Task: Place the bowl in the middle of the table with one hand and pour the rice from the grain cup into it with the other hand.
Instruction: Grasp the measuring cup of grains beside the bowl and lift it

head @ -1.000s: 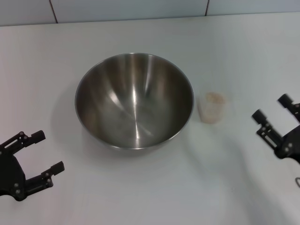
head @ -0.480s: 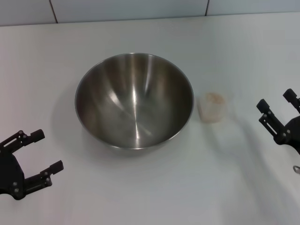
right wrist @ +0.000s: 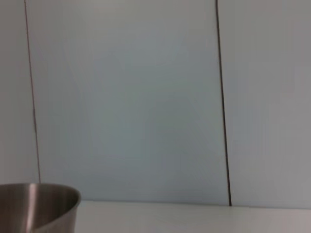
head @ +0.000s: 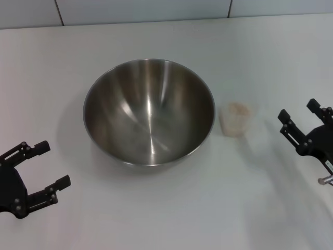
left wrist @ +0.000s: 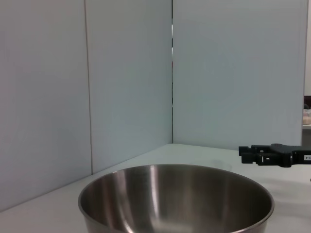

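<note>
The steel bowl (head: 149, 111) stands upright in the middle of the white table (head: 166, 208); it shows empty, and also appears in the left wrist view (left wrist: 175, 199) and at the edge of the right wrist view (right wrist: 36, 206). Just right of it stands the small clear grain cup (head: 235, 119) with pale rice (head: 238, 109) inside. My right gripper (head: 301, 121) is open, a short way to the right of the cup, touching nothing. My left gripper (head: 48, 165) is open at the front left, apart from the bowl. The right gripper (left wrist: 252, 154) shows beyond the bowl in the left wrist view.
A pale panelled wall (head: 156, 9) runs along the table's far edge. Bare white tabletop lies in front of the bowl and between the cup and my right gripper.
My right gripper drifted right and then came back left toward the cup. The left gripper stayed in place. Bowl and cup have not moved.
</note>
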